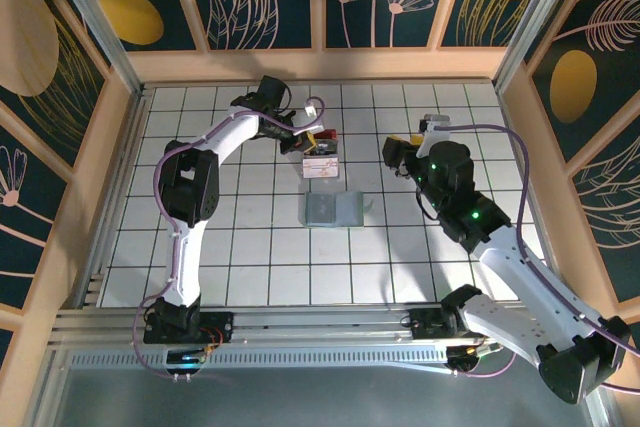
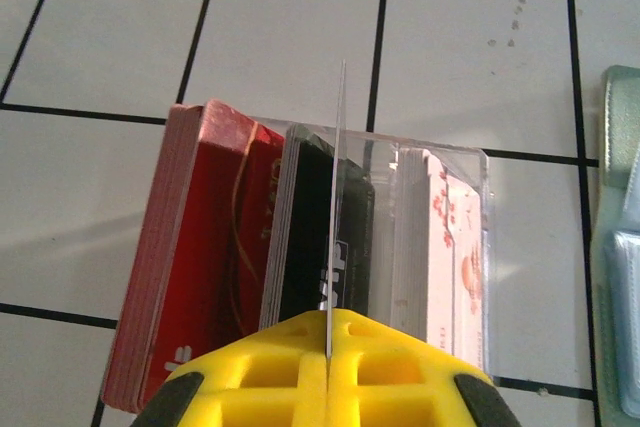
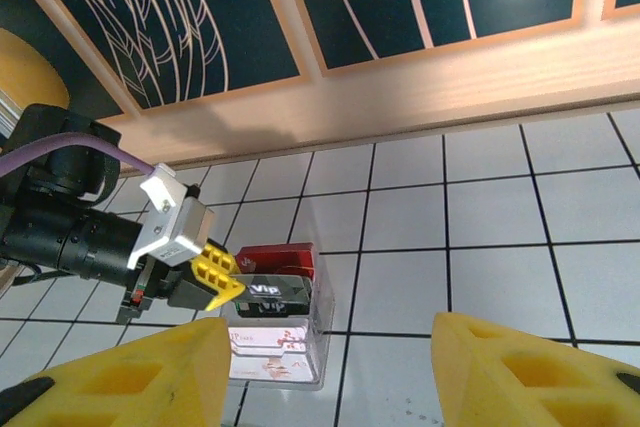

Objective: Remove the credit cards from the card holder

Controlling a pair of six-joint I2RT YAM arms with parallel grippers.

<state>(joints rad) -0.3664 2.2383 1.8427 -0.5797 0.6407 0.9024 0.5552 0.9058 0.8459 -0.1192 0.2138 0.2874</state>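
One card (image 2: pixel 337 187), edge-on and upright, is pinched in the left gripper (image 2: pixel 328 342), whose jaws are closed tight on its lower end, right above the clear box (image 2: pixel 400 147). In the box there are three packs: red stack (image 2: pixel 205 247) at the far end, black cards (image 2: pixel 320 237) in the middle, white-pink cards (image 2: pixel 440 247) at the end nearest the holder (image 1: pixel 333 209). The holder lies flat on the table (image 1: pixel 250 247) just beside the box, near side. The right gripper (image 3: pixel 333 362) is well apart from the box, to its right, jaws about half spread, nothing between them.
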